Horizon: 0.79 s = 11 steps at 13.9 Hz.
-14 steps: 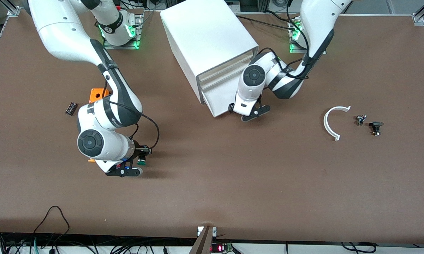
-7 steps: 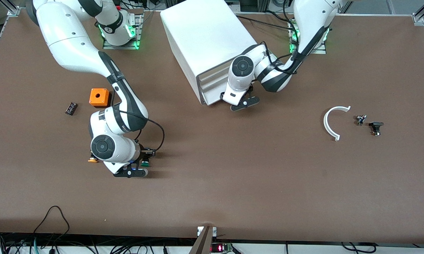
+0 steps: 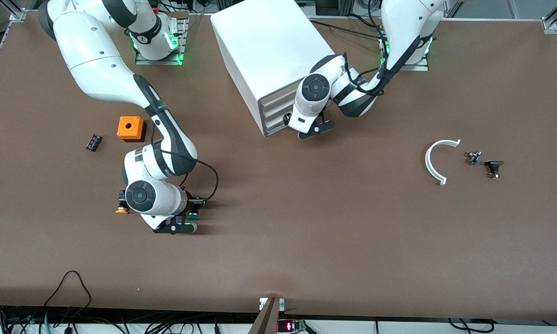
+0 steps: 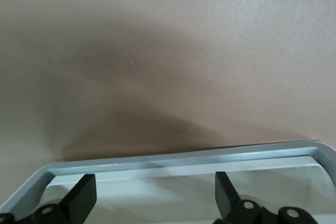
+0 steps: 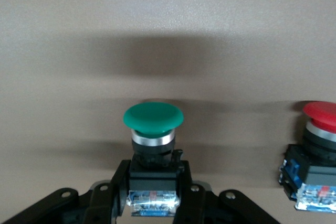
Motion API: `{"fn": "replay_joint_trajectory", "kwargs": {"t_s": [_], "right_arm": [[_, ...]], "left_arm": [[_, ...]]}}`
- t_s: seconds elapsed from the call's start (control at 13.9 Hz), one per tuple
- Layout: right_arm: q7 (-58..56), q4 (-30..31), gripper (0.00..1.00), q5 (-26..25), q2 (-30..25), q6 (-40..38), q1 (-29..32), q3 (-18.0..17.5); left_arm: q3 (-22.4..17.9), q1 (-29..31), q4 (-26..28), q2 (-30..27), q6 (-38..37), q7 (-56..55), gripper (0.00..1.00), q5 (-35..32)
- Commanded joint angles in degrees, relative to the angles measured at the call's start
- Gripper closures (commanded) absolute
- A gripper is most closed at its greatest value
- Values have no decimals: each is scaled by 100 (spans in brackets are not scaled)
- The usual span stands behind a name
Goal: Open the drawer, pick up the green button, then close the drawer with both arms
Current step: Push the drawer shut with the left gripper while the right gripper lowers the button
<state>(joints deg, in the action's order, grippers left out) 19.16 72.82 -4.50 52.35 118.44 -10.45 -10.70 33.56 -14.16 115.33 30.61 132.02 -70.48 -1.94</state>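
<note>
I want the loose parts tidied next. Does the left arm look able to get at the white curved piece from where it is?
Probably yes. The left gripper, fingers open and holding nothing, sits at the drawer front, and the white curved piece lies toward its own end of the table with only bare tabletop between.

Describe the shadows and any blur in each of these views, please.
Front view: sharp, soft shadows beside both arms. Left wrist view: a broad dark shadow on the table, the drawer rim slightly soft. Right wrist view: the button sharp, a shadow band above it, the red button cut by the edge.
</note>
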Motion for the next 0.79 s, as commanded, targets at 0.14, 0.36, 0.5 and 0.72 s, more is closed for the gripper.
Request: {"fn": "replay_joint_trajectory", "kwargs": {"t_s": [0.14,0.36,0.5,0.72], "right_arm": [[-114,-4,1,-86,-67,65,130,-90],[-141,-66,1,-86,-216,12,192,-90],[-106,-66,1,-95,-478,12,192,-90],[-97,-66,1,-104,-944,-260,210,-81]], "left_arm": [[89,89,-37,33,-107,316,1,361],[89,193,-72,7,-150,316,1,361],[116,465,-334,-72,-596,324,1,353],[116,852,-1185,-116,-2053,901,1,291]]}}
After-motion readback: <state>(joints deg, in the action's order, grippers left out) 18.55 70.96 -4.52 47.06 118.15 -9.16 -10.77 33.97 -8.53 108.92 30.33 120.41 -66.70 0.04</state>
